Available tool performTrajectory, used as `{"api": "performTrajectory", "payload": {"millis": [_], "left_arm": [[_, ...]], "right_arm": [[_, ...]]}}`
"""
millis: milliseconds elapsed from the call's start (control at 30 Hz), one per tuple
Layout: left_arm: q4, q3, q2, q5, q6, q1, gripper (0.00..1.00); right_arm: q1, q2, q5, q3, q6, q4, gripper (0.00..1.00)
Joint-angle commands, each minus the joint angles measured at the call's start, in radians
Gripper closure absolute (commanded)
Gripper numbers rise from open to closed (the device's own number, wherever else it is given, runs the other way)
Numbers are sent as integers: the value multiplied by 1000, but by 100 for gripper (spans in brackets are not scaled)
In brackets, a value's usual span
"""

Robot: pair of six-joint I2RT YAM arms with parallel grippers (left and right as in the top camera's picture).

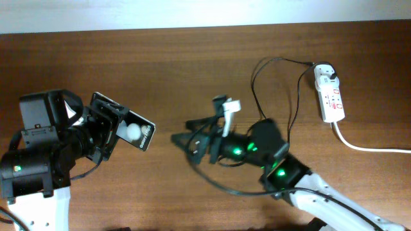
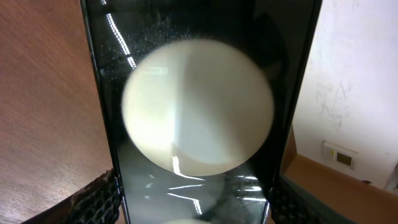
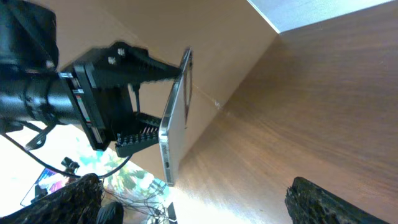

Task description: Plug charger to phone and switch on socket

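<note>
– Where was the phone (image 1: 136, 132)?
– Up off the table (image 1: 192, 64), at 9 o'clock in the overhead view. The left gripper (image 1: 114, 130) squeezed it tight by both long sides. Its free end pointed toward 4 o'clock.
– And the other one?
– The right gripper (image 1: 180, 130) sat just past it, facing 9 o'clock. Its fingers (image 3: 74, 199) were spread wide with nothing between them.
– So who had the charger (image 1: 255, 83)?
– Nobody, I think. Its black cable looped behind the right arm. I could not find the little tip.
– And farther back?
– Its white plug (image 1: 327, 72) sat in the socket (image 1: 332, 99) at 2 o'clock.
– What would make this step go well?
– Close the right gripper on the phone's free end, then let the left gripper go. Hold the phone very steady.
</note>
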Motion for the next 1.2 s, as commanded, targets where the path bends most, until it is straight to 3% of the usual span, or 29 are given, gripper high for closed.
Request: {"api": "performTrajectory", "payload": {"millis": [0, 133, 300, 400, 533, 667, 1167], "left_arm": [[12, 6, -4, 14, -21, -3, 32], [10, 6, -4, 15, -21, -3, 32], [1, 6, -4, 14, -21, -32, 32], [3, 6, 17, 14, -24, -88, 32], [7, 6, 61, 14, -39, -144, 32], [47, 6, 81, 14, -63, -196, 32], [59, 6, 81, -20, -69, -322, 32]], "right_arm": [[108, 46, 163, 16, -14, 82, 3], [205, 81, 298, 16, -15, 102, 2], [224, 102, 343, 17, -14, 144, 3], [224, 102, 343, 17, -11, 159, 10], [224, 102, 341, 17, -3, 159, 27], [224, 103, 342, 17, -3, 158, 35], [223, 103, 457, 17, 78, 124, 51]]}}
